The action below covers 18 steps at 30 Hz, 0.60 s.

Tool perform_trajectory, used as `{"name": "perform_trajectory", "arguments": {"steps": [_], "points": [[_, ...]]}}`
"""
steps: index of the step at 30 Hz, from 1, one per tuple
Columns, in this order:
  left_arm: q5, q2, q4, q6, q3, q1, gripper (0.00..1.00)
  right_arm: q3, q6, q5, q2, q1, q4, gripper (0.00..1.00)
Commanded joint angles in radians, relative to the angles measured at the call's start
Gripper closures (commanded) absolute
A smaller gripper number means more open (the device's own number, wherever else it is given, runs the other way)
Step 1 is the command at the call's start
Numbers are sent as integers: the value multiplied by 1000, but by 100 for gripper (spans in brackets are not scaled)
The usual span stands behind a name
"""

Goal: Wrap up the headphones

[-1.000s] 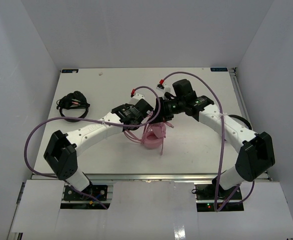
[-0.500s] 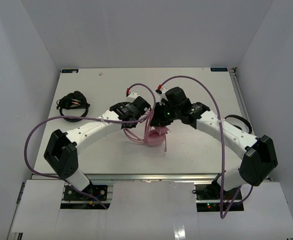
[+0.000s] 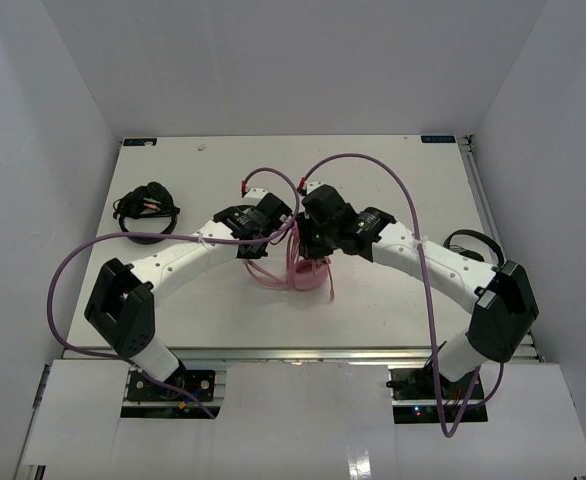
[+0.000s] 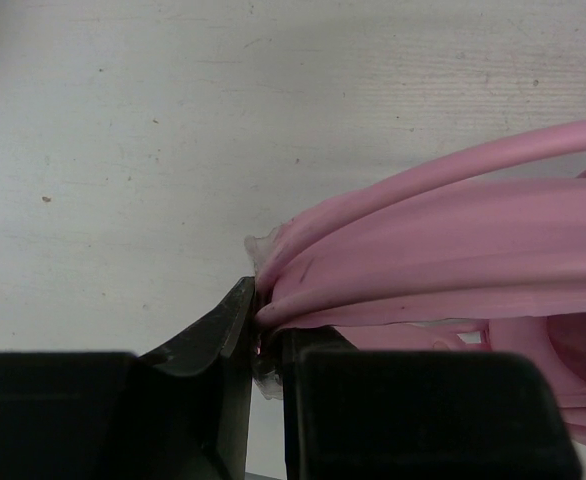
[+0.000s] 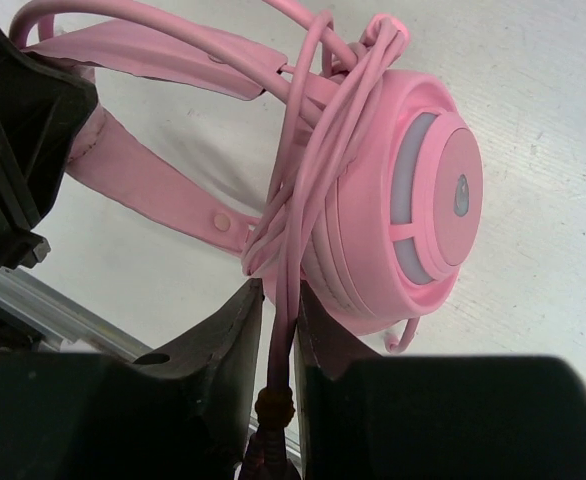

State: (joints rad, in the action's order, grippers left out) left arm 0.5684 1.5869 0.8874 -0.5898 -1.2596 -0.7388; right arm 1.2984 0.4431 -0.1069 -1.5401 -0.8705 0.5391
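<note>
Near the middle of the table (image 3: 203,170), the headphones (image 3: 309,272) lie between both arms. The left claw (image 4: 268,335) is clenched on the headband (image 4: 423,250); the right claw (image 5: 278,330) pinches the cable (image 5: 308,190) close to its plug end. Several turns already cross the ear cup (image 5: 413,215) and band, so the winding looks mostly done. Probably only a short tail is left to tuck, though loose loops beside the cup are hard to judge from overhead.

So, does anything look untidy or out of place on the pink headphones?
Yes. The thin pink cable lies in loose, crossing loops around the round padded ear cup of the pink over-ear headphones, and one short curl sticks out at its edge.
</note>
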Motion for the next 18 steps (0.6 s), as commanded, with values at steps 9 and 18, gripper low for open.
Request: {"name": "perform_trajectory", "arguments": {"steps": [9,18], "points": [[-18,-131,-119,-84,40,20,100,71,28,-117,-46,-45,51,73],[-25,-172,-142,-91,57,22,100,77,26,-152,-57,-59,53,71]]}}
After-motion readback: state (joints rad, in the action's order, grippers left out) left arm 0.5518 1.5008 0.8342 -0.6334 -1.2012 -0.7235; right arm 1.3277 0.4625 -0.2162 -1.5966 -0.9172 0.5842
